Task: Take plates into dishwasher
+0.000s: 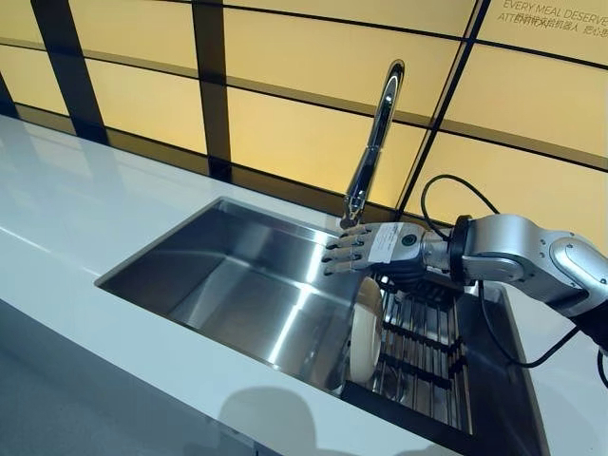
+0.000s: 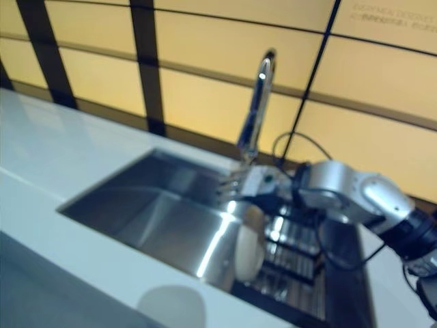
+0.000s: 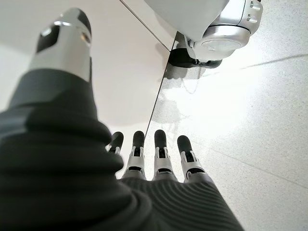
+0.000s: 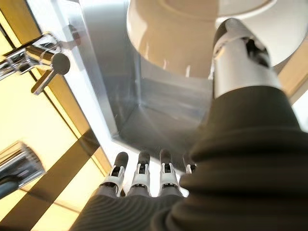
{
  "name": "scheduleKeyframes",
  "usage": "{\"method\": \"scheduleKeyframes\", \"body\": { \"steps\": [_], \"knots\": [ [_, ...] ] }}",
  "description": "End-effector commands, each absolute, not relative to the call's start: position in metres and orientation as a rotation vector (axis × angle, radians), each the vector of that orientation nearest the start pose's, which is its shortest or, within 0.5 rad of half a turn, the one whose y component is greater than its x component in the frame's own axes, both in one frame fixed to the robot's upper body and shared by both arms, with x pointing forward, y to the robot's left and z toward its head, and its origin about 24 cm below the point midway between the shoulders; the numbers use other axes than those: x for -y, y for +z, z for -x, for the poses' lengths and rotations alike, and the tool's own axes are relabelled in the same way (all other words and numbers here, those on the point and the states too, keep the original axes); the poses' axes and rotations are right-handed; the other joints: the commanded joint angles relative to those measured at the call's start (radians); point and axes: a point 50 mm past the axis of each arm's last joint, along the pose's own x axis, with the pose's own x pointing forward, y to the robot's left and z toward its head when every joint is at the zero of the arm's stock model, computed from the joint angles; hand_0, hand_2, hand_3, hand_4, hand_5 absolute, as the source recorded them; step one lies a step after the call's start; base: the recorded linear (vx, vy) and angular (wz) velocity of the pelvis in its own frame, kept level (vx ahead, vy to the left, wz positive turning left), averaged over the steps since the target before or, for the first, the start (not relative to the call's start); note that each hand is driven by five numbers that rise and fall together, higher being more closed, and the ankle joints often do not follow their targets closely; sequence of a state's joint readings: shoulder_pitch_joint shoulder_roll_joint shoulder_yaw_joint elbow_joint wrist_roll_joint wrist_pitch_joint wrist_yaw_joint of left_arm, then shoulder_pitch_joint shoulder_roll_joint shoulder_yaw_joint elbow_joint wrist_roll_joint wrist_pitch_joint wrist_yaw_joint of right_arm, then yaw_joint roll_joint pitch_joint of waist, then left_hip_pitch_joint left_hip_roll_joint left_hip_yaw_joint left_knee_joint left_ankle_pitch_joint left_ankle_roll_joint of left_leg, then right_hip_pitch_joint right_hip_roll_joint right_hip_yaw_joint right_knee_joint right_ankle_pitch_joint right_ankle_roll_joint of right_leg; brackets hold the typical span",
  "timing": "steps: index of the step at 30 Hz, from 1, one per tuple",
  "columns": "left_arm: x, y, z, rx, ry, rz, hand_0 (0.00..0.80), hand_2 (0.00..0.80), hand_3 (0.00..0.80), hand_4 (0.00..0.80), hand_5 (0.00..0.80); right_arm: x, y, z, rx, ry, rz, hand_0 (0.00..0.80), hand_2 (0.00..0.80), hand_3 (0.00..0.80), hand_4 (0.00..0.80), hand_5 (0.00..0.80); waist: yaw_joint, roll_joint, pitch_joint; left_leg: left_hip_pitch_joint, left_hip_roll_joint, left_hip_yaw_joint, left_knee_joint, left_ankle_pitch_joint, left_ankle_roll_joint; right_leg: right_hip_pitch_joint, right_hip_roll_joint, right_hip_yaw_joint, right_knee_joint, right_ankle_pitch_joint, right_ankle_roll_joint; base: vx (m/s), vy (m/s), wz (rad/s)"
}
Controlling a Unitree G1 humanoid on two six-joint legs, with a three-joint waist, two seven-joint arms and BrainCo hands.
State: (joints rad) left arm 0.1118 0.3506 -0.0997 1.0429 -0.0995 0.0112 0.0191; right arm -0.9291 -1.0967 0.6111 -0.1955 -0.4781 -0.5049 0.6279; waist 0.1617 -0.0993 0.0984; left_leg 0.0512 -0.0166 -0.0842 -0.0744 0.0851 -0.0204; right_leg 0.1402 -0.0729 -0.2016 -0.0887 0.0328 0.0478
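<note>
— What did the head views show?
— The right hand [image 1: 366, 249] hovered over the sink [image 1: 242, 280], fingers straight and apart, holding nothing. One plate [image 1: 365, 328] stood on edge in the rack [image 1: 423, 351] just below it, beside one tap [image 1: 373, 142].
— And the left wrist view?
— The left hand [image 3: 159, 166] hung over the floor [image 3: 250, 110], fingers straight, empty.
— The right wrist view?
— Fingers [image 4: 140, 173] spread; thumb near the plate, contact unclear.
</note>
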Motion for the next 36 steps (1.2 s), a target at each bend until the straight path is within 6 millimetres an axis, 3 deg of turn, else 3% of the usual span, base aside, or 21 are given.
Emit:
{"method": "scheduleKeyframes", "body": {
  "steps": [1,36],
  "knots": [
    [-0.276,-0.141,-0.098,-1.128,0.126,-0.342,0.0,0.0,0.0,0.0,0.0,0.117,0.256,-0.272,0.739,1.017,2.087,0.0,0.0,0.0,0.0,0.0,0.042,-0.005,-0.02,0.021,0.07,-0.002,0.024,-0.053,-0.061,0.031,-0.025,-0.06,0.01,-0.031,0.024,0.0,0.0,0.0],
    [-0.28,-0.141,-0.094,-1.122,0.16,-0.328,0.0,0.0,0.0,0.0,0.0,0.134,0.231,-0.275,0.591,1.105,2.049,0.0,0.0,0.0,0.0,0.0,0.04,-0.009,-0.012,0.027,0.07,-0.001,0.019,-0.051,-0.059,0.035,-0.026,-0.07,0.017,-0.035,0.023,0.0,0.0,0.0]
  ]
}}
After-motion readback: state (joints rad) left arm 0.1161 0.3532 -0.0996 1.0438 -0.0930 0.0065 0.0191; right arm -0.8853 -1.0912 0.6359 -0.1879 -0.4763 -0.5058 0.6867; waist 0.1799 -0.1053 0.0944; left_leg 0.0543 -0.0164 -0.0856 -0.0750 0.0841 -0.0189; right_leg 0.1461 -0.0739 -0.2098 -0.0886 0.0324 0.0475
